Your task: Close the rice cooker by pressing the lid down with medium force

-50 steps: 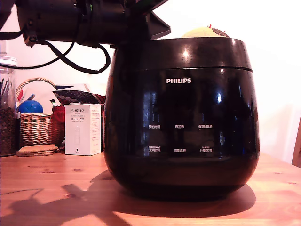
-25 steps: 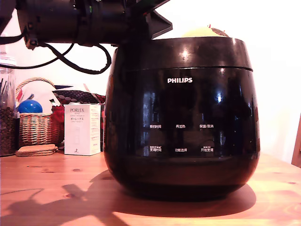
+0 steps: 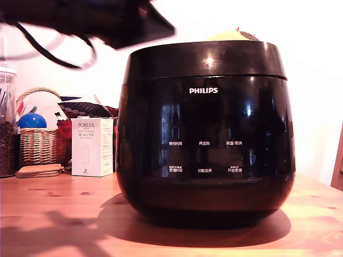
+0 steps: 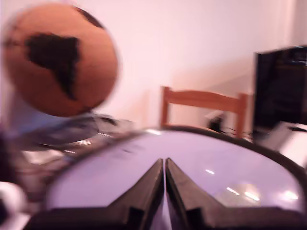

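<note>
The lid [image 3: 203, 59] sits flat on the cooker [image 3: 206, 134] in the middle of the table [image 3: 53, 214], so the closing looks done, and the gripper [image 4: 164, 165], jaws together and empty, is above it.

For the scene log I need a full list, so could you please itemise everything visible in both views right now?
rice cooker: one, glossy black, centre of the table, white PHILIPS logo on its front.
lid: one, black, down on the cooker.
table: one, light wood, under everything.
box: one, white, at the exterior view's left of the cooker.
wicker basket: one, tan, behind the box.
ball: one, blue, in the basket.
jar: one, clear with dark contents, at the exterior view's left edge.
coasters: small stack, brown, before the basket.
globe: one, orange and black, behind the cooker.
chair: one, wooden, by the wall.
claw: one, black, fingers together, above the lid.
</note>
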